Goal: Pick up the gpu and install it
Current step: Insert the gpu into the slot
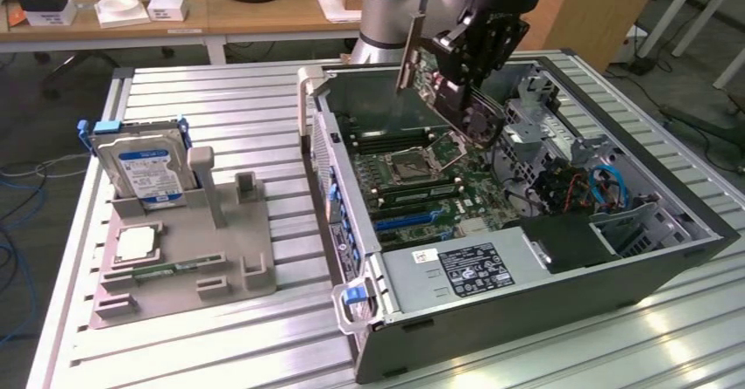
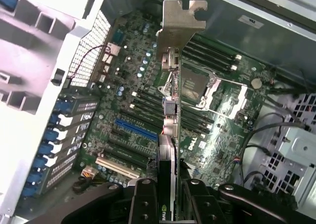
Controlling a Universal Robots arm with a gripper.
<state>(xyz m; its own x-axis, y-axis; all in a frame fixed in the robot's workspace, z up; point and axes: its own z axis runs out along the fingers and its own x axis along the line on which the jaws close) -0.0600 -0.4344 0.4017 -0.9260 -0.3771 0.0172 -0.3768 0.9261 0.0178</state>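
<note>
in the upper centre of the exterior view the black two-fingered gripper point(image 1: 475, 101) on the pale blue-grey robot arm point(image 1: 390, 5) reaches down into the open dark grey computer case point(image 1: 652, 258), which lies on its side on the ribbed aluminium table point(image 1: 209, 101). its fingers are closed narrowly on the gpu point(image 1: 434, 92) – a thin, flat, dark circuit card with a silvery metal bracket at one end – and the card hangs tilted, bracket end higher and toward the exterior view's left, over the green motherboard point(image 1: 431, 188) near the square metal-framed cpu socket point(image 1: 420, 158). in the wrist view the gripper point(image 2: 170, 192) has one black finger pressed on each face of the gpu point(image 2: 170, 110), seen edge on, with the bracket at the far end; beyond it lie the motherboard point(image 2: 133, 100), the cpu socket point(image 2: 197, 86) and a long blue expansion slot point(image 2: 136, 128), just beside the card's edge as seen – whether the card touches the board cannot be told. at the exterior view's left, well apart from the case, a grey plastic parts holder point(image 1: 233, 267) carries an upright silver hard drive with a blue label point(image 1: 146, 171) and a small square silver cpu chip point(image 1: 138, 242) lying flat. a grey power supply with a black label point(image 1: 466, 271) sits in the near corner of the case.
</note>
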